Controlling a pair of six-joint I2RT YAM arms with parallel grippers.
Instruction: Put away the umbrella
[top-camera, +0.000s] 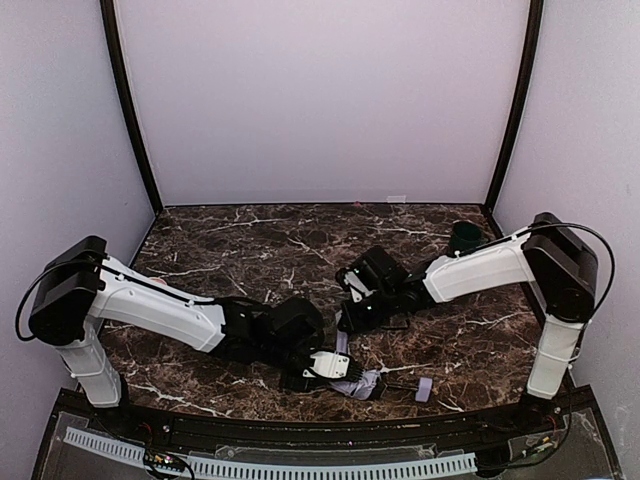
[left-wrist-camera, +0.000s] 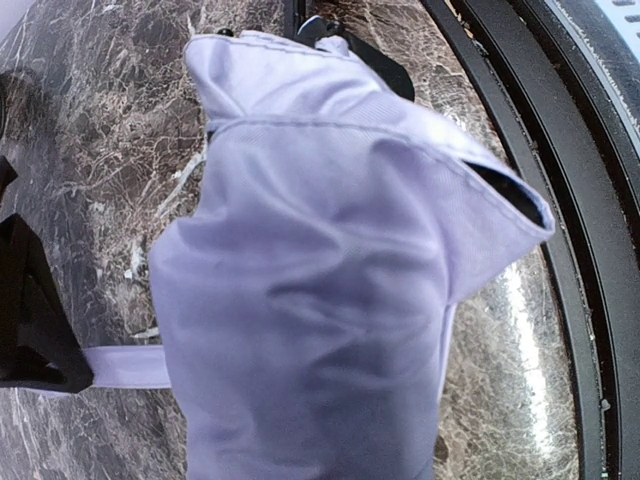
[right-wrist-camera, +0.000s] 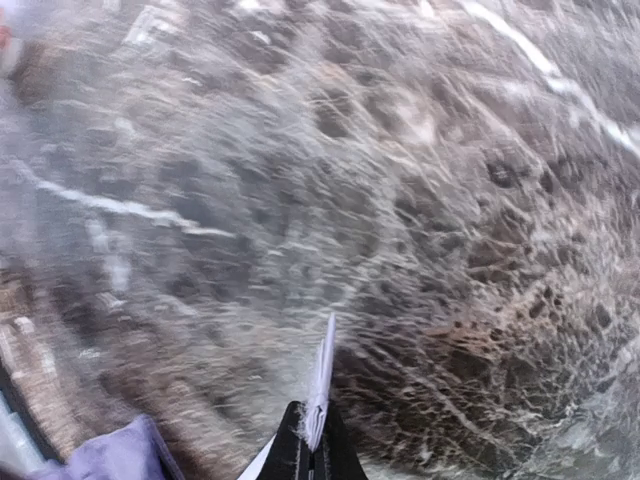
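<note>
No readable text, label, brand, number or sign anywhere: none on the pale lavender fabric umbrella (left-wrist-camera: 320, 300), none on the dark marble-patterned tabletop (top-camera: 250, 240), none on the plain pale far wall (top-camera: 320, 100).

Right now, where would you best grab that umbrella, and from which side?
Probably its handle knob, from above on the right: it sticks out clear of the soft, bunched fabric, a firm part that jaws could close across.
</note>
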